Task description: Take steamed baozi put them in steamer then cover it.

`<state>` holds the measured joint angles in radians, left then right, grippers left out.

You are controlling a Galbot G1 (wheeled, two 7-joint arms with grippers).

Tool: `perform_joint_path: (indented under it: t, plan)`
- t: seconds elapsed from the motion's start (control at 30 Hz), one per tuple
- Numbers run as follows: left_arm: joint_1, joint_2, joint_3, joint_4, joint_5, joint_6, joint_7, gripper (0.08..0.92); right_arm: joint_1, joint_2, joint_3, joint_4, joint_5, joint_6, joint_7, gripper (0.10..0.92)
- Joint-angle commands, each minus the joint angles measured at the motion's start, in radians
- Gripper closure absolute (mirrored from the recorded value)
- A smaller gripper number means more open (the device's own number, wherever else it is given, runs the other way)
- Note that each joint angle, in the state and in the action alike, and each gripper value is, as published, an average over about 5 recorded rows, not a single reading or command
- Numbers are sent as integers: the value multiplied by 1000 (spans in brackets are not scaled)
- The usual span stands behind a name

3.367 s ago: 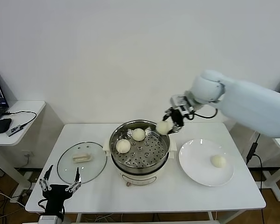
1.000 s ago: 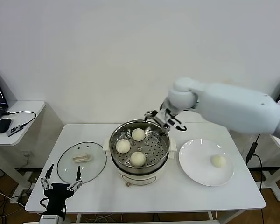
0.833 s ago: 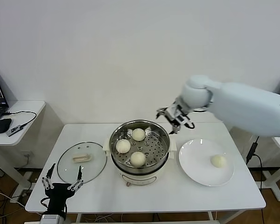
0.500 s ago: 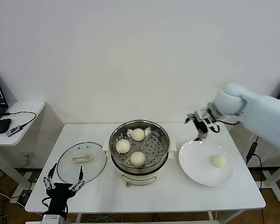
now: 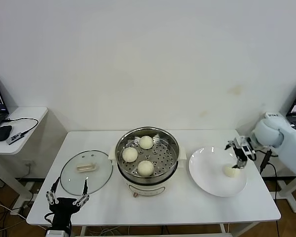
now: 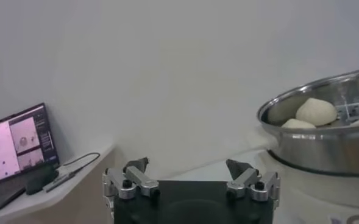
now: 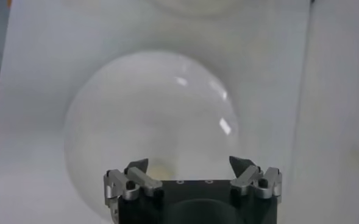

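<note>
Left hand [image 5: 66,199] parked at the near-left edge of the surface [image 5: 187,207], fingers spread, empty; cover [image 5: 86,171] flat just beyond it; steamer [image 5: 147,154] centre, holding three steamed baozi [image 5: 145,168]; fourth bun [image 5: 231,171] on the white plate [image 5: 207,173], right. Right hand [image 5: 239,157] directly above it, fingers wide, holding nothing; risk: an off-centre close may roll or dent the soft bun.

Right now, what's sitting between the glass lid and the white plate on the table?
In the head view, the steamer stands between the glass lid and the white plate, with three baozi inside.
</note>
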<state>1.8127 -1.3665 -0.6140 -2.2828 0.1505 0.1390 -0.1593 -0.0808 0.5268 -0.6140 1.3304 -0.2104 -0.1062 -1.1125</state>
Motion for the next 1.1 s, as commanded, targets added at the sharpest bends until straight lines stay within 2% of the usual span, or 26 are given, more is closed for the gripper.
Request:
perform_joint_path:
  t: [0.03,0.7,0.93,1.1]
  plan:
    - [7,1,-3,2,2,0,0,177,-163,74,145,-157,-97,41,-6,203]
    - [-2,3,-17,26,-1,1,1,177,-143,231,147,-341,-203,17,4,210]
    - [-6,3,-17,35,-2,0,1,177,-140,243,151,-361,-223,13,4,275]
    - [-9,4,-18,35,-3,0,1,177,-135,242,152,-353,-217,10,0,350]
